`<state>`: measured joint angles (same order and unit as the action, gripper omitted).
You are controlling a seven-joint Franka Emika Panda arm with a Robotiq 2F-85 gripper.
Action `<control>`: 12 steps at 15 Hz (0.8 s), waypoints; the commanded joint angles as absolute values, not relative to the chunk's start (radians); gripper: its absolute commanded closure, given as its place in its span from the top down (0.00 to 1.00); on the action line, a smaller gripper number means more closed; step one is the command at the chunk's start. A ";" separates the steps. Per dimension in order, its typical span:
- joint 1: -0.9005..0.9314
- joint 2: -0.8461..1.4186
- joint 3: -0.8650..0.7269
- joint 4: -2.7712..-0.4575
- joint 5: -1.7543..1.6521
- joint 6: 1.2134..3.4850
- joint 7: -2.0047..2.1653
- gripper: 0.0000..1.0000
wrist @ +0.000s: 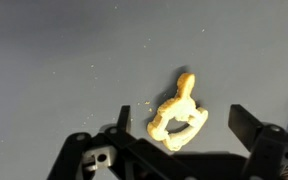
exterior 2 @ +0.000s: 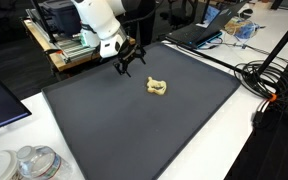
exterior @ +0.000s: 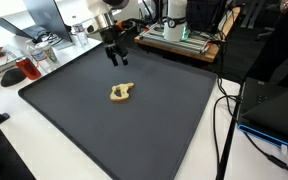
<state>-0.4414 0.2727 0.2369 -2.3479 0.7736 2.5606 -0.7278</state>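
Observation:
A small yellowish-tan object with a loop and a stub (exterior: 122, 92) lies on the dark grey mat (exterior: 74, 110); it also shows in an exterior view (exterior 2: 157, 87) and in the wrist view (wrist: 177, 113). My gripper (exterior: 116, 55) hangs above the mat toward its far edge, apart from the object, fingers spread and empty. It shows in an exterior view (exterior 2: 128, 63). In the wrist view the two fingers (wrist: 184, 128) stand wide on either side of the object, high above it.
A wooden board with equipment (exterior: 179, 38) stands behind the mat. A laptop (exterior 2: 199, 32) and cables (exterior 2: 269, 75) lie beside the mat. Clear containers (exterior 2: 29, 162) sit on the white table. A red soda can stands nearby.

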 commanded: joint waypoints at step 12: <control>-0.381 0.564 0.019 -1.933 0.783 2.134 -0.806 1.00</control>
<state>-0.3889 0.4886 0.0446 -2.0398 0.7775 2.2190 -0.7873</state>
